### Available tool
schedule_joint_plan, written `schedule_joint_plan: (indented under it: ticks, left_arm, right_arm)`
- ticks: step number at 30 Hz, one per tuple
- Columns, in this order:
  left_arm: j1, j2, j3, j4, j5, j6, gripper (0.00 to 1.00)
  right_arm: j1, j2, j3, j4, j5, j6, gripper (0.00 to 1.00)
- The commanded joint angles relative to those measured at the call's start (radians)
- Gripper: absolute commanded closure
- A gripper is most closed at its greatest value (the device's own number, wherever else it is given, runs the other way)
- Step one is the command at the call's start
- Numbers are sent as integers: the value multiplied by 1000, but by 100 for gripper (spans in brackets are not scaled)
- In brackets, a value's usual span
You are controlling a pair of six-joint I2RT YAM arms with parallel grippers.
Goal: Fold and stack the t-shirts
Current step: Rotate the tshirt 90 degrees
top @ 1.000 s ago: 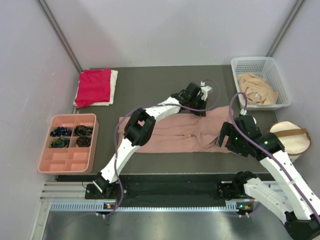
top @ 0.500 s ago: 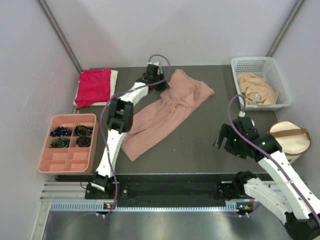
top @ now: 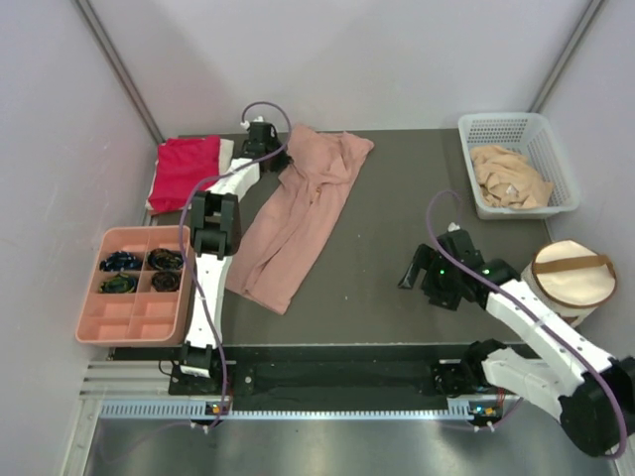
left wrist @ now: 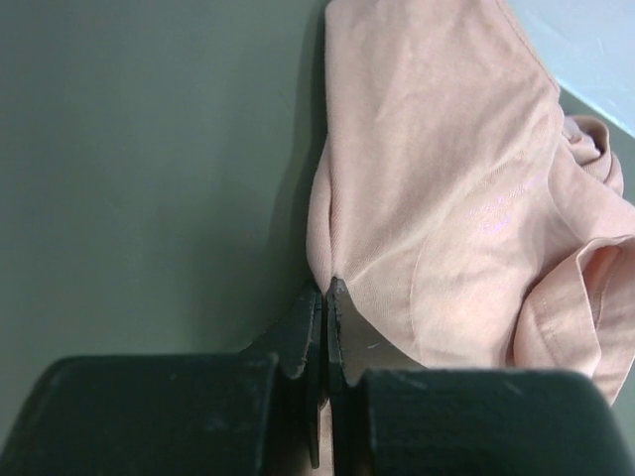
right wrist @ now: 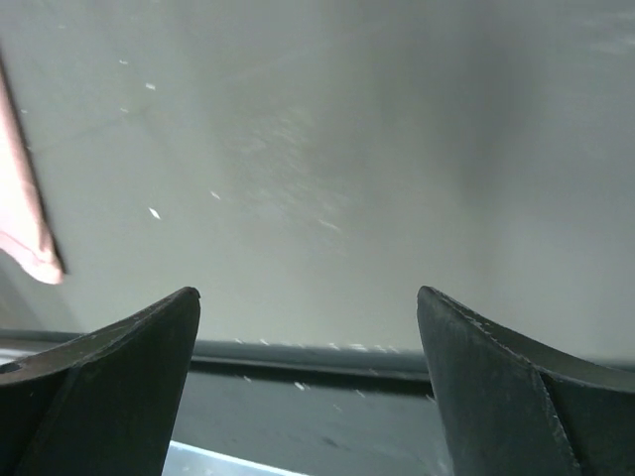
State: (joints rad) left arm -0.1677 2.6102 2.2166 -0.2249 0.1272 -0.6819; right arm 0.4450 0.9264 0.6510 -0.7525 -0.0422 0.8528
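Two arms, one busy: left gripper (left wrist: 325, 288) pinched tight on the pink shirt (top: 298, 213) at its edge, far back beside the red-and-white stack (top: 186, 171), likely to straighten it out for folding. Shirt lies diagonally from the pinch toward the near left of the table (top: 397, 198). The right gripper (right wrist: 308, 293) is wide, empty, over bare surface; shirt hem off to its left.

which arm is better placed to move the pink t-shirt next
Left, probably. The left gripper is shut on an edge of the pink t-shirt, close to the red t-shirt. The right gripper is open over the table, apart from the cloth.
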Motion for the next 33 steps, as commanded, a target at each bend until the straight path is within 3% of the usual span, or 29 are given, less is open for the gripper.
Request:
schedule_joint_plan:
  ticks: [1,8,13,24,28,33]
  left_arm:
    - [-13,-52,-83,-54,-8,39,100]
    - [0,-102,-136,-74,-15,73,100]
    - [31,-121,-163,-77,-5,76,100]
    - [82,-168,-212,-88,8,96,100]
    - [92,-179,-222,-87,11,99,100]
    - [103,-185,-238,-87,19,108,100]
  right_arm:
    - [124,170,102,275,7,40,9]
    - [284,578,321,448,25,124,10]
    - [374,820,504,446,39,201,18]
    - [454,1015,642,433,87,328,27]
    - [460,1074,703,418,88,331,42]
    - [466,1135,759,400,77,341,46]
